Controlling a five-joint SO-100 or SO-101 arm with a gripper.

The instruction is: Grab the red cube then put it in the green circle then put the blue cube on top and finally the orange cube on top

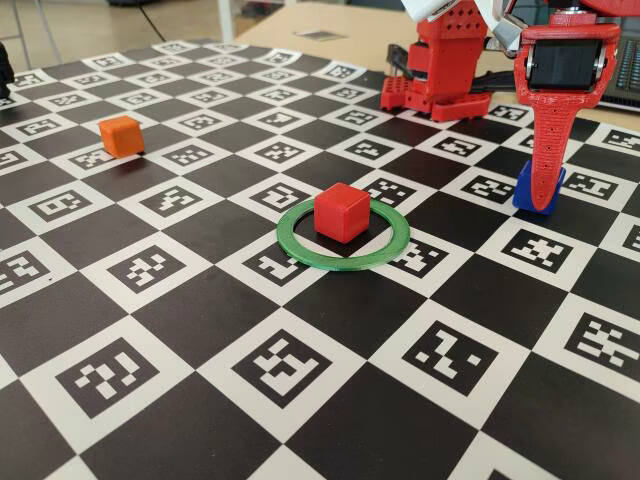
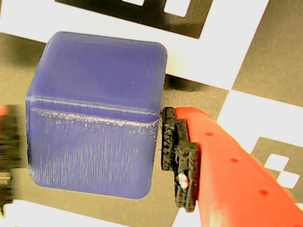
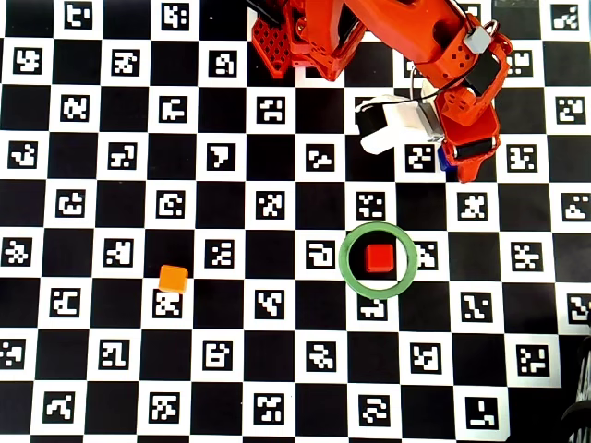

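The red cube (image 1: pixel 341 211) (image 3: pixel 379 257) sits inside the green circle (image 1: pixel 300 250) (image 3: pixel 346 268) near the board's middle. Far from it, the orange cube (image 1: pixel 120 136) (image 3: pixel 173 278) rests alone on the left of the fixed view. Filling the wrist view is the blue cube (image 2: pixel 94 118), resting on the board; in the fixed view it (image 1: pixel 525 188) is at the right. My gripper (image 2: pixel 92 161) (image 1: pixel 540 195) (image 3: pixel 459 164) is lowered around it, open. The right pad (image 2: pixel 177 156) stands a thin gap from the cube's side. The left finger is blurred at the frame edge.
The arm's red base (image 1: pixel 440 70) (image 3: pixel 295 41) stands at the back of the checkered marker board (image 1: pixel 300 400). A dark object (image 3: pixel 577 420) pokes in at the overhead view's bottom right corner.
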